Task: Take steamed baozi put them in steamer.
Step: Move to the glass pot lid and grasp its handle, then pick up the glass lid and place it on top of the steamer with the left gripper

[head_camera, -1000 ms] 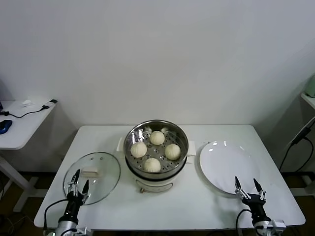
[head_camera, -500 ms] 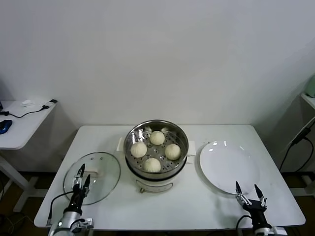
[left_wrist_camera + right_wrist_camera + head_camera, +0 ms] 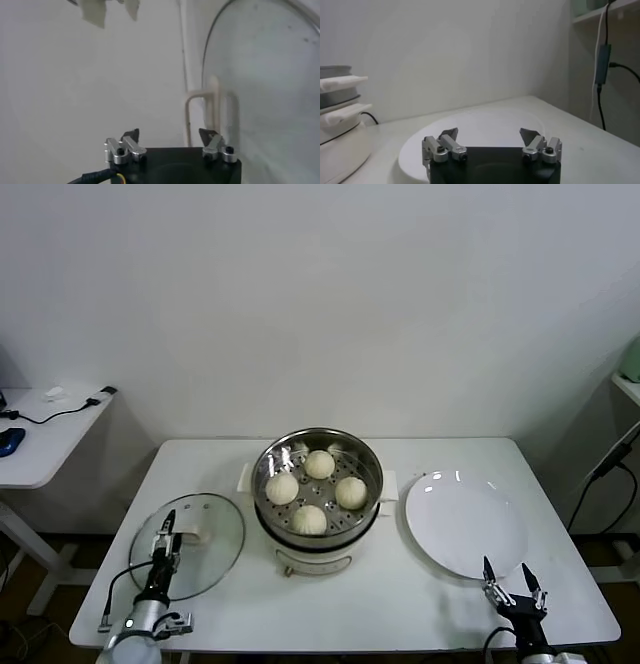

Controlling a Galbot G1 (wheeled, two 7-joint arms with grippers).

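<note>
Both pincers have shifted since the earlier frames: the left one has travelled up over the near edge of the glass lid with its fingers drawn closer together, while the right one has moved only slightly, level, toward the near desk edge.

Left of the steamer (image 3: 318, 489), the glass lid (image 3: 187, 545) lies flat on the white desk (image 3: 380, 604), its white handle (image 3: 186, 534) uppermost. The left pincer (image 3: 169, 527) hangs over the lid's near part just short of that handle; its fingers stand apart in the wrist view, with nothing between them, though in the head view they look nearly together.

The steamer stands at mid-desk, a shiny steel pot on a white base with side handles. Inside it, on the perforated tray, rest the four steamed baozi (image 3: 317, 491), arranged in a diamond: one toward the wall, one toward the near edge, one on each side. They sit apart from one another.

Right of the steamer, just beside its handle, lies the white plate (image 3: 466, 522). The right pincer (image 3: 511, 576) hovers at the plate's near rim, fingers spread wide and holding nothing; its wrist view looks across the plate toward the wall, with the steamer at the left edge.
</note>
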